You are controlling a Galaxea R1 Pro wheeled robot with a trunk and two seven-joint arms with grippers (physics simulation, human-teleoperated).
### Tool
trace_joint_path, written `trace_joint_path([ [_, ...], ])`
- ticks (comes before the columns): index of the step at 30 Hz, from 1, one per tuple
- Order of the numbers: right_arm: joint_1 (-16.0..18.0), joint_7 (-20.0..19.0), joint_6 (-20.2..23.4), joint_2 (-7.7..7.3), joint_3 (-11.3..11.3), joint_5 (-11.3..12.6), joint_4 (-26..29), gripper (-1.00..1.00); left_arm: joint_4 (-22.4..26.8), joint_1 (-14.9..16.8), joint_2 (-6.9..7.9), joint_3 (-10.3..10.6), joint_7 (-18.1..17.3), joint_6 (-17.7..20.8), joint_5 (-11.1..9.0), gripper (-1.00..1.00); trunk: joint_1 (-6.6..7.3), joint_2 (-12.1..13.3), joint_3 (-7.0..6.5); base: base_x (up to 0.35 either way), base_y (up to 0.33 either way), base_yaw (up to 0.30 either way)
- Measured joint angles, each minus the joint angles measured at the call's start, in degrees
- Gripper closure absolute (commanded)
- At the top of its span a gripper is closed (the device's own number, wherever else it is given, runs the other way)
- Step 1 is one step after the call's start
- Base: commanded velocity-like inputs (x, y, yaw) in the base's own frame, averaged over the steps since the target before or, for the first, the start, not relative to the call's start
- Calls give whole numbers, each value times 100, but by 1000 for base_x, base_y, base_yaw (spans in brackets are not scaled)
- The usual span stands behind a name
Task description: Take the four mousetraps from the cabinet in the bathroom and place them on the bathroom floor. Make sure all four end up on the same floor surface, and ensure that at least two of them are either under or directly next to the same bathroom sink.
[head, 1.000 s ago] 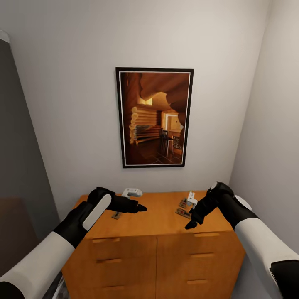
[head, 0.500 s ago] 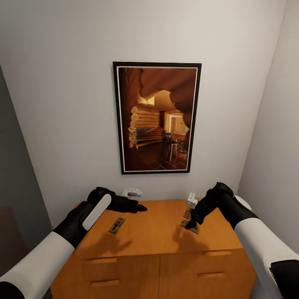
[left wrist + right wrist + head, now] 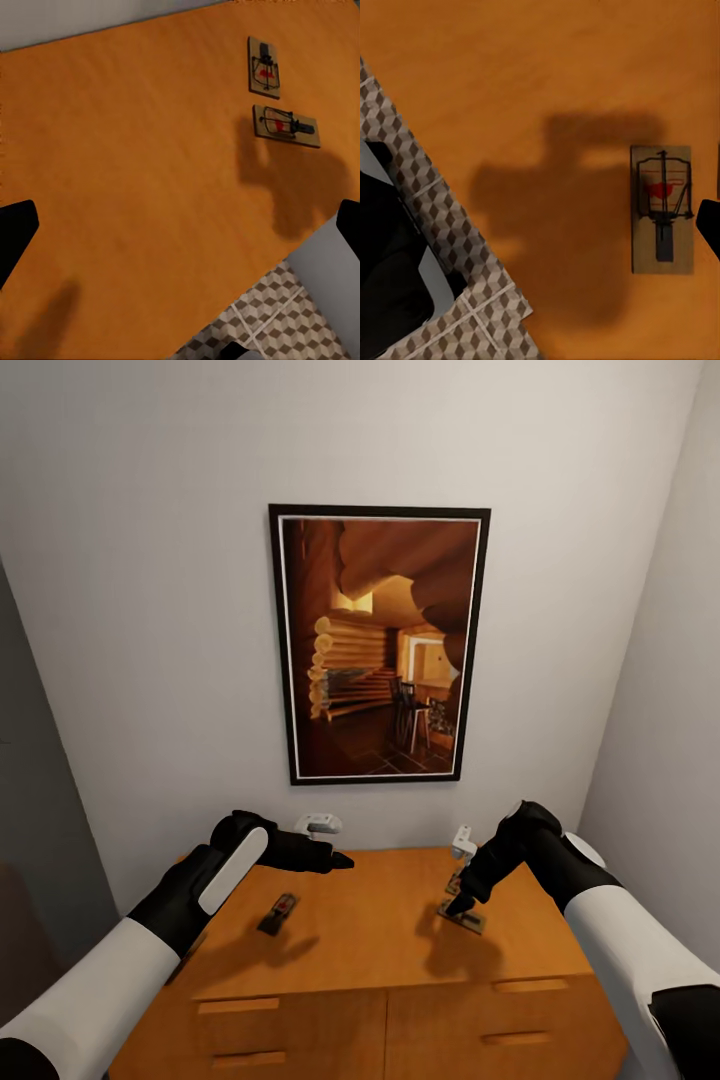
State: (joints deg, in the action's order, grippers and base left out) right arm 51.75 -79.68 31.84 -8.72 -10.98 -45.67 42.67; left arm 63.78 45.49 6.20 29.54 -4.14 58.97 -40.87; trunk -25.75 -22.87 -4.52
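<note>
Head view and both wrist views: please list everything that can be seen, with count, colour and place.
cabinet: one, orange-brown wood, against the back wall, drawers in front.
mousetraps: three visible, brown boards with dark springs, on the cabinet top; one on the left, two close together on the right.
framed picture: one, black frame, log-cabin scene, on the wall above the cabinet.
bathroom floor: cube-pattern tiles, brown, beige and white, beside the cabinet.
left gripper: black, above the bare cabinet top; state unclear.
right gripper: black, tip down over the right mousetraps; state unclear.
</note>
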Motion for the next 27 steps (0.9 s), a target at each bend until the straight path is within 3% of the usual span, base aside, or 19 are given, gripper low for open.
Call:
trace_joint_path([
  [14, 0, -10, 1, -2, -18, -1, -35, -100, 0, 0, -16, 5, 0, 0, 4, -100, 1, 1, 0, 189, -15, 0],
  [27, 0, -15, 2, -3, -27, 0, -38, -100, 0, 0, -25, 8, -7, 0, 0, -100, -1, 1, 0, 48, -9, 0],
])
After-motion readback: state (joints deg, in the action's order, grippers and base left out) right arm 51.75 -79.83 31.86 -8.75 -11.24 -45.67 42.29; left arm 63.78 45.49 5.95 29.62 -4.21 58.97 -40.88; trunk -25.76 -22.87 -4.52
